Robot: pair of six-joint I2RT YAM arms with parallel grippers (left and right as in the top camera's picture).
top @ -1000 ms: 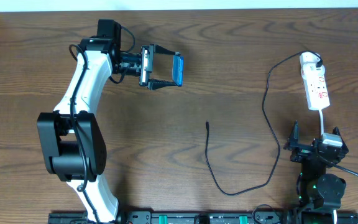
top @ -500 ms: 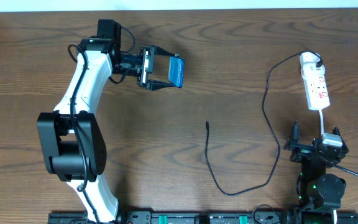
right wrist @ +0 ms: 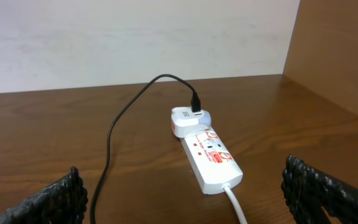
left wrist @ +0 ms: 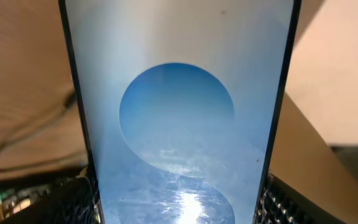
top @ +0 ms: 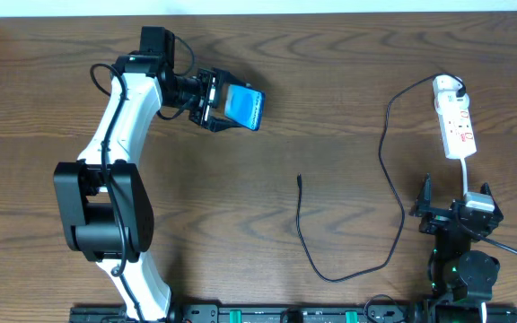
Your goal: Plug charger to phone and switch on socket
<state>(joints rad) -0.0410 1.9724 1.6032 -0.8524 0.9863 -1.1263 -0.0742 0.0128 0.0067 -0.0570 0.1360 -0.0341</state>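
Phone (top: 243, 108), slim, screen bright cyan-blue (darker circle mid-screen), in left gripper (top: 225, 109)

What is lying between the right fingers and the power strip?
Only the white cord of the power strip, running across bare table toward the right gripper. The right wrist view shows it.

Upper left: slim blue-screened phone (top: 243, 108), between the fingers of left gripper (top: 230, 109).
Upper right: white plastic power strip (top: 456, 126), on brown wooden table (top: 240, 206).
Centre to right: thin black charger cable (top: 382, 160), looped on table, plugged into strip's upper end.
Lower right: right gripper (top: 456, 193), just below strip.
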